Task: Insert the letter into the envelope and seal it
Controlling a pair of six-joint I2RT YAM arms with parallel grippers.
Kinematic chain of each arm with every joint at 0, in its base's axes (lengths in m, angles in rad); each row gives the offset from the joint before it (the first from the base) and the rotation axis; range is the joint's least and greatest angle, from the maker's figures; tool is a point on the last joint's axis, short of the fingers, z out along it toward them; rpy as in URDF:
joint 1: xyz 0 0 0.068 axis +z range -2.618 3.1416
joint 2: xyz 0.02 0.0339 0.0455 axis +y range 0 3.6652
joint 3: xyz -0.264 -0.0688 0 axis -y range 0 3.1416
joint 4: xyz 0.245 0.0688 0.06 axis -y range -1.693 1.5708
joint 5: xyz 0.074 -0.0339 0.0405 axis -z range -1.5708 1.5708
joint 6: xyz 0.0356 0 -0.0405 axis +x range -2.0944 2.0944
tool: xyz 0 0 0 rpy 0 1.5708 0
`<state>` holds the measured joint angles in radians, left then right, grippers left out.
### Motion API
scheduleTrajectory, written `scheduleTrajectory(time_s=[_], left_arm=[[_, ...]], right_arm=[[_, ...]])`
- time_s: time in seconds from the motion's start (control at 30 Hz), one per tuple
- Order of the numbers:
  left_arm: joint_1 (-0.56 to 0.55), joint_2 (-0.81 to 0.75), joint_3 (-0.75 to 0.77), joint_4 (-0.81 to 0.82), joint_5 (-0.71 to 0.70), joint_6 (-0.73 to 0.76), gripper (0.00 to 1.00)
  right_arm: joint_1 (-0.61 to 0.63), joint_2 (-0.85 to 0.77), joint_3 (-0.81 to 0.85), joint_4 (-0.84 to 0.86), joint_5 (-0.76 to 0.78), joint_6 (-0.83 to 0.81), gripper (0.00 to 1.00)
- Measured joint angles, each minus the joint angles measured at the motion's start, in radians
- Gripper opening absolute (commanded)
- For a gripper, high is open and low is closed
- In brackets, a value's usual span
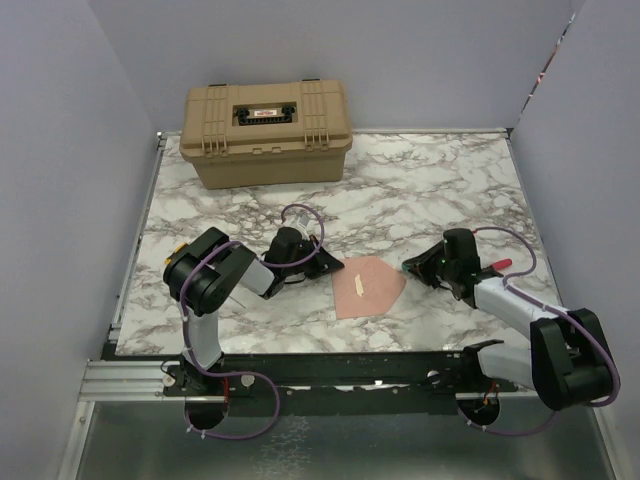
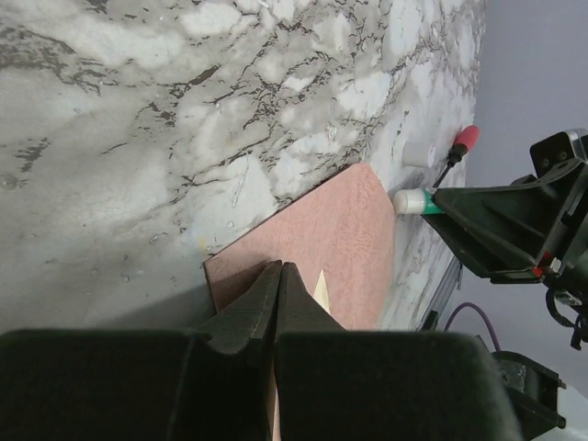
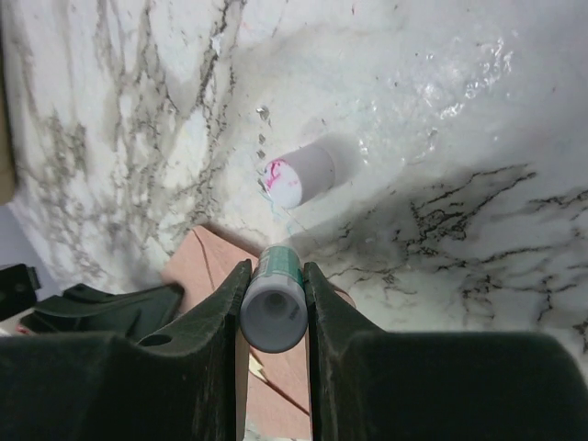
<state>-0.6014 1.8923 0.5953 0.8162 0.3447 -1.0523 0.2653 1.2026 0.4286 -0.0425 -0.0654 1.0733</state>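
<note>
The pinkish-brown envelope (image 1: pixel 368 287) lies flat on the marble table between the arms, its point toward the right. A thin pale strip (image 1: pixel 356 285) shows on its face; I cannot tell if that is the letter, which otherwise is hidden. My left gripper (image 1: pixel 335 265) is shut, its tips (image 2: pixel 280 268) down at the envelope's (image 2: pixel 340 239) left edge. My right gripper (image 1: pixel 408 268) hovers at the envelope's right point, shut on a white glue stick (image 3: pixel 274 308) with a green label, its nozzle aimed at the envelope (image 3: pixel 197 262).
The glue stick's white cap (image 3: pixel 299 175) stands upright on the table just beyond the right gripper. A tan plastic toolbox (image 1: pixel 266 132) stands shut at the back left. Grey walls enclose the table on three sides.
</note>
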Motion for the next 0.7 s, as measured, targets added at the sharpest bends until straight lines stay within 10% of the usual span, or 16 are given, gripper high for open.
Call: scheduleTrajectory(time_s=[0.5,0.7], left_arm=[[0.005,-0.040,0.012,-0.095,0.002,0.040,0.00],[0.005,-0.068,0.043,-0.201,0.002,0.084,0.00]], right_arm=[[-0.104,0.049,-0.098,0.225,-0.139,0.141,0.32],[-0.108,0.048,-0.085,0.172,-0.134,0.184,0.60]])
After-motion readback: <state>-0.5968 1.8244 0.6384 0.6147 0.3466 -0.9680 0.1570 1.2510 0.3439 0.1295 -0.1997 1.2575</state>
